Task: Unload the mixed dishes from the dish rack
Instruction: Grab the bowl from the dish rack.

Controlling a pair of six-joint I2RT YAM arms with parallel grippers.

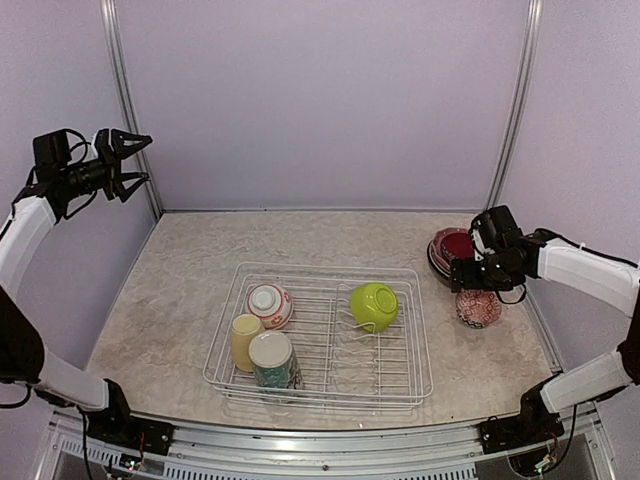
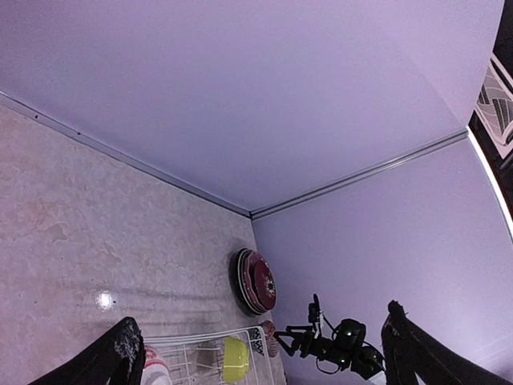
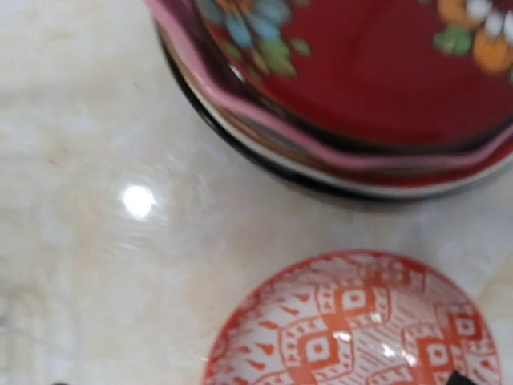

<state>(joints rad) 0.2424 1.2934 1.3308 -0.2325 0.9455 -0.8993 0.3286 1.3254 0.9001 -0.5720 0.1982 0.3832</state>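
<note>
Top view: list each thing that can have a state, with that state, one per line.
Left gripper: open, empty.
Right gripper: open, above red bowl.
Red bowl: on table, outside rack.
Plates: stacked on table.
Green bowl: in rack, tipped.
Red-and-white bowl: in rack, upside down.
Mug: in rack.
Cup: in rack.

Wire dish rack [image 1: 400, 350] (four dishes [image 1: 374, 305] inside)

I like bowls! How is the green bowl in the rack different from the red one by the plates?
The green bowl is plain lime; the red bowl has a red-and-white pattern. The green bowl lies in the dish rack; the red bowl sits on the table outside it, beside the plate stack. Both are small and round.
</note>
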